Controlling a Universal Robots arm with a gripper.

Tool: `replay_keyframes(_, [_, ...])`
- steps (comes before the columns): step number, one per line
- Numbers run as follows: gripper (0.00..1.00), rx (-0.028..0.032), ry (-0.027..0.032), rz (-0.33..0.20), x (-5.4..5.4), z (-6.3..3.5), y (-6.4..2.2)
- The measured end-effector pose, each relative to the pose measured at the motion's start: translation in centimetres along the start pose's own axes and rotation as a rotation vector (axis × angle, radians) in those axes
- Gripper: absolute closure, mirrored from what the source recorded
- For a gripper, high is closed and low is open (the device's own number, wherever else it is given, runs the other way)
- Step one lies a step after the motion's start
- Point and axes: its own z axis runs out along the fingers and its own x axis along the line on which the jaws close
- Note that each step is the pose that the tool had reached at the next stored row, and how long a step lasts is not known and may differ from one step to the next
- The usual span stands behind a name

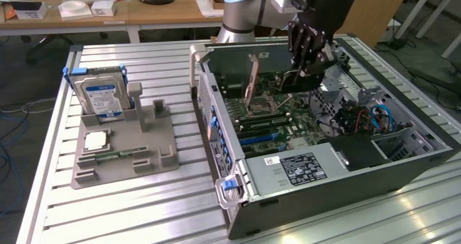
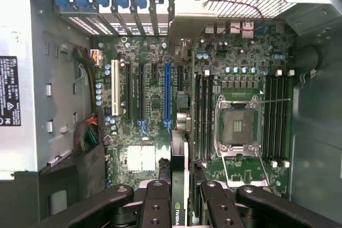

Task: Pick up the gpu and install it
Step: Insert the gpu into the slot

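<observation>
Gpu [image 2: 178, 166] is standing on its edge, grasped firmly between the fingers of the gripper [image 2: 184, 191]. It is held over the motherboard [image 2: 155, 110] inside the open computer case [image 1: 338, 192], in line with the long blue slot [image 2: 167, 94]

Wrist view: the gpu [image 2: 180, 169] stands edge-on between the fingers [image 2: 158, 202] of the gripper [image 2: 180, 190], its faces hidden and its near end cut off by the picture's edge. Exterior view: the arm [image 1: 241, 6] is cut off above; the gripper hides part of the motherboard [image 1: 277, 112]; print on the silver box label [image 1: 297, 168] and the hard drive [image 1: 101, 95] is too small to read.
</observation>
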Motion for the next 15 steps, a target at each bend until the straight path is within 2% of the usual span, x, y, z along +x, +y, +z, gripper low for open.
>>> replay_keyframes(7, [0.74,0.0001,0.0,0.001,0.0,1.28,0.17])
replay_keyframes(13, [0.74,0.0,0.0017,0.009,0.0,2.37,1.02])
replay_keyframes(15, [0.74,-0.0018,0.0024,0.009,0.0,2.72,1.23])
